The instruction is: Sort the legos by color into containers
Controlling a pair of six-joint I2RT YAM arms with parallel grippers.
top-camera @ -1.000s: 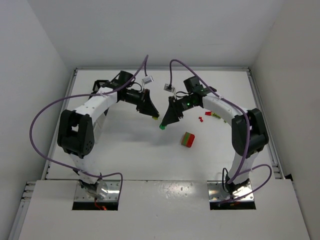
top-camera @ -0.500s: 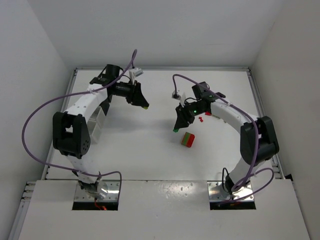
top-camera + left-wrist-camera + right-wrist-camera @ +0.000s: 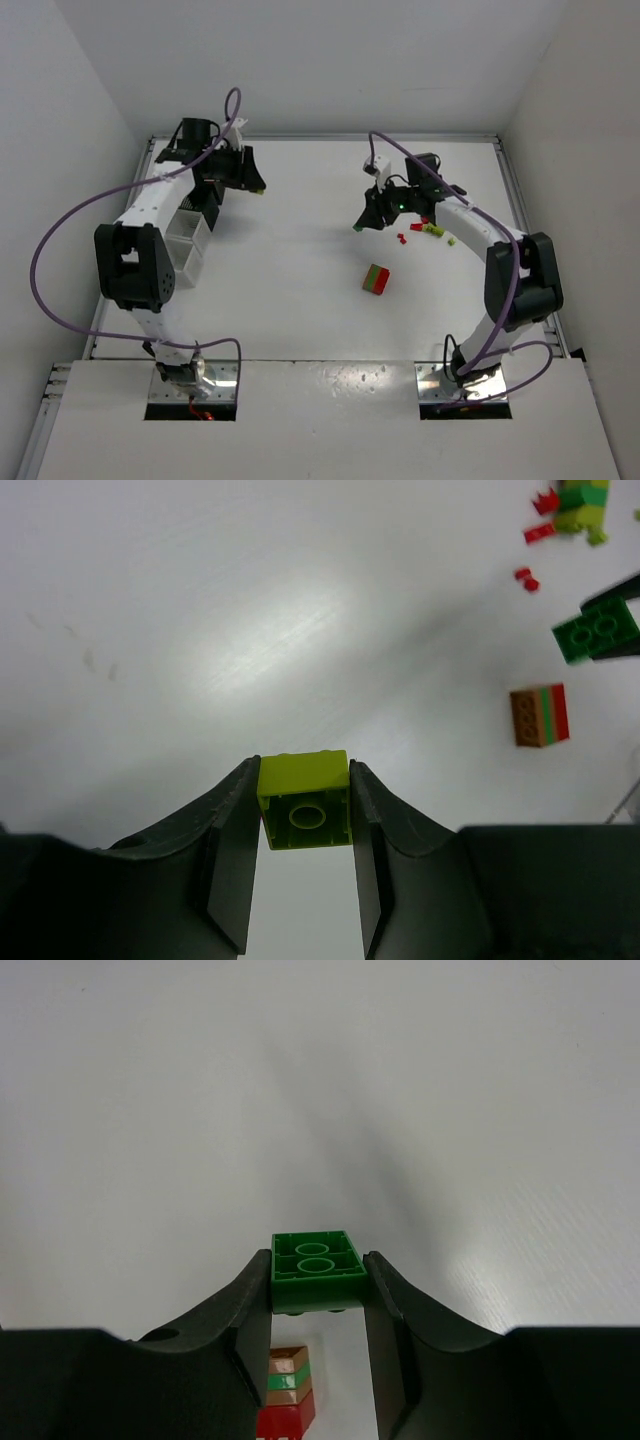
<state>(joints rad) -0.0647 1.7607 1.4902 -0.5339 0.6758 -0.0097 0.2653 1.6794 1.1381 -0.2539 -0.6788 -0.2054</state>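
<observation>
Nearest thing on the desk (image 3: 300, 310) is one striped block (image 3: 376, 279), red, green and tan bands side by side from above; it hasn't budged from half a second ago. Off to the left I can count two white bins (image 3: 191, 228) for sure; the dark bins (image 3: 206, 198) beyond them are mostly under the left arm (image 3: 150, 205), so no count there.

Two tools, one brick each. The right tool (image 3: 358, 224) is pinched partway closed on one dark green brick (image 3: 318, 1268), up off the desk and past the striped block; hollow side faces the wrist camera, two round tubes showing, long axis running straight away from that camera. Half a second ago that tool hung just beside the block; now it's further back, near the loose bits; at least three red bits (image 3: 401, 238) and a small clump of yellow-green bits (image 3: 434, 231), too tiny to count properly.

Farthest back, the left tool (image 3: 256, 187) is clamped partway closed on one lime brick (image 3: 304, 802); roughly square so no real long axis, hollow side with one tube toward the camera. It has swung from mid-desk over to the far end of the bin row, over bare desk just right of the dark bins.
</observation>
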